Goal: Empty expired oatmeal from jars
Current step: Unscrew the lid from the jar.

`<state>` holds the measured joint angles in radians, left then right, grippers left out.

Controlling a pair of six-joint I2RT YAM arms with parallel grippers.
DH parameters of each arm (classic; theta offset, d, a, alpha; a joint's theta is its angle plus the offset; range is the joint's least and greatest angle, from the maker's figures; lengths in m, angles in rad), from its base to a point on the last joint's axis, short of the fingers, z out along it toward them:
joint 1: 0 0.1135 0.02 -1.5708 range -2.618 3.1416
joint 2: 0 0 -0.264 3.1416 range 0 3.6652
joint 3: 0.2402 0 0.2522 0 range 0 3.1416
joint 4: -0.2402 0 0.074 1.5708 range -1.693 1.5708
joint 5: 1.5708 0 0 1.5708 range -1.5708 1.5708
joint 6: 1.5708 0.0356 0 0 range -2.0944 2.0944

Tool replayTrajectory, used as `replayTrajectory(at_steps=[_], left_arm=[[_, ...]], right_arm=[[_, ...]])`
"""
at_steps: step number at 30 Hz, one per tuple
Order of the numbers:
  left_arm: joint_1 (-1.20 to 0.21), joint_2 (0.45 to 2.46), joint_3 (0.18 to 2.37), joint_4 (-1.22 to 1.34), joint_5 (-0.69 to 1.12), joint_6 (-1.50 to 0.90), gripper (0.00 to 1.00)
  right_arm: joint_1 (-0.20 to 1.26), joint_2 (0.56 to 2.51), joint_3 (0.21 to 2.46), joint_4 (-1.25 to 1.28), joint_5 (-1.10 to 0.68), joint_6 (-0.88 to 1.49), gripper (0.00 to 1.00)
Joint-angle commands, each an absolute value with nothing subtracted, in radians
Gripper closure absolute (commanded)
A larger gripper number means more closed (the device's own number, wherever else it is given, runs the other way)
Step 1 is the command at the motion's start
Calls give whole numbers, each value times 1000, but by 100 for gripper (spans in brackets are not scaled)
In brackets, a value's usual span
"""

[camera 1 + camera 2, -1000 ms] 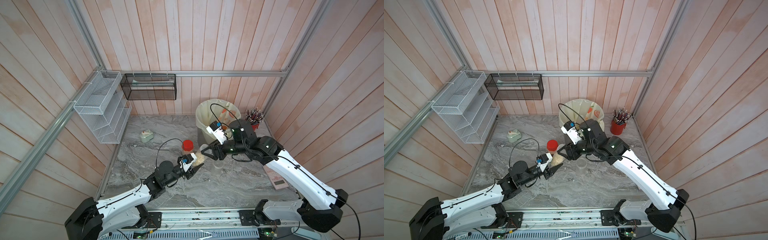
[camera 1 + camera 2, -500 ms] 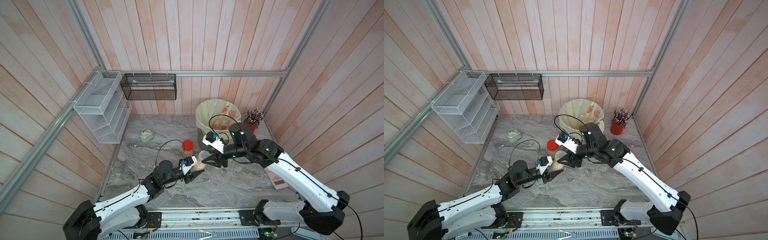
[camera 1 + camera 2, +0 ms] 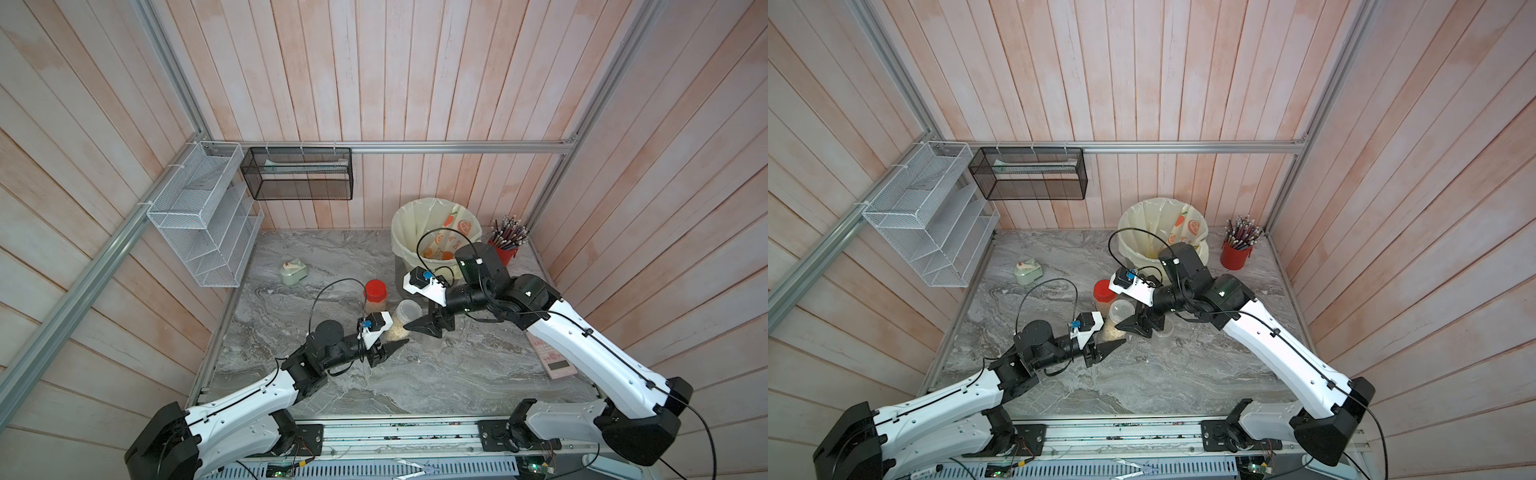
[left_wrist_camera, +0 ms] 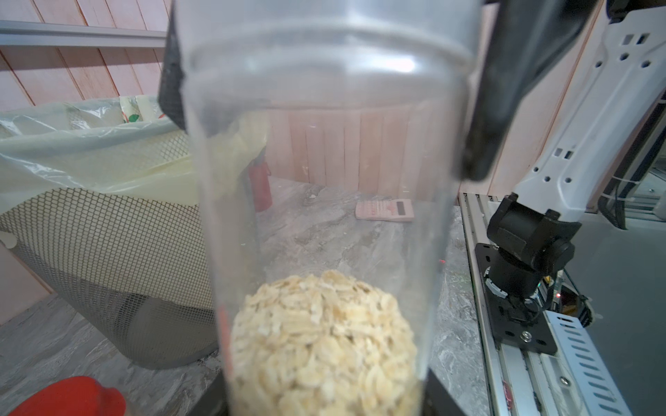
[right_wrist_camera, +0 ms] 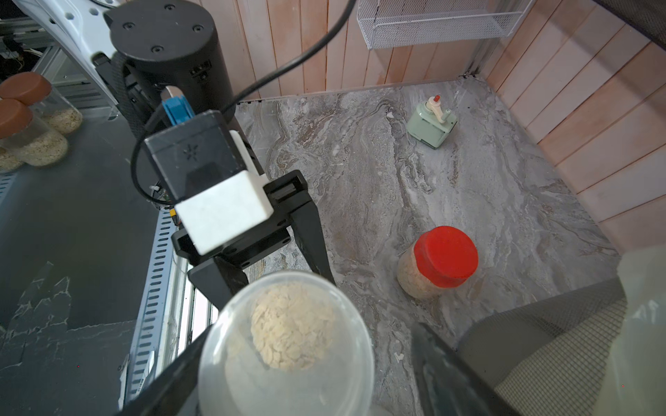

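Note:
My left gripper (image 3: 394, 340) is shut on the base of a clear jar (image 3: 402, 320) with a clear lid, held tilted well above the table. Oatmeal (image 4: 324, 342) fills its lower part. The right gripper (image 5: 310, 335) is open, its fingers (image 5: 443, 363) standing on both sides of the jar's lid (image 5: 288, 345), with a gap on one side. In both top views the right gripper (image 3: 1127, 318) reaches the lid from the right. A red-lidded jar (image 3: 375, 295) of oatmeal stands just behind. An empty clear jar (image 3: 1165, 337) stands under the right wrist.
A mesh bin (image 3: 432, 232) with a yellowish bag stands behind the right arm. A red pencil cup (image 3: 507, 249) stands at the back right, and a pink calculator (image 3: 552, 357) lies at the right edge. A green sharpener (image 3: 294, 271) sits at the left. Wire racks (image 3: 203, 216) hang on the left wall.
The right gripper's jaws have spread apart at the jar's lid. Both arms and the jar have shifted a little toward the table's front.

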<state>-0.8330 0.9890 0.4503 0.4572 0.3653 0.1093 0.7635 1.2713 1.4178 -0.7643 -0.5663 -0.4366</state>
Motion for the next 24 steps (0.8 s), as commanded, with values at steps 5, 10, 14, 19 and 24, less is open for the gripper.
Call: replayTrajectory(at_steps=[5,10,14,19,24], left_arm=[[-835,941,424,537,314,128,99],[-834,928,415,537,201,161,99],[-834,934,411,556,108,198,99],[-836,963,413,600,0,250,99],[-849,995,422,634,-78,296,99]], right_arm=[[724,1192,1366,-698,-553,-421,4],[692,1100,1295,-593,-563,-337,2],[686,1043,1256,-480,-489,-138,2],[685,1076,1313,-508,-403,201,10],[697,1162,1410,-599,-363,475,15]])
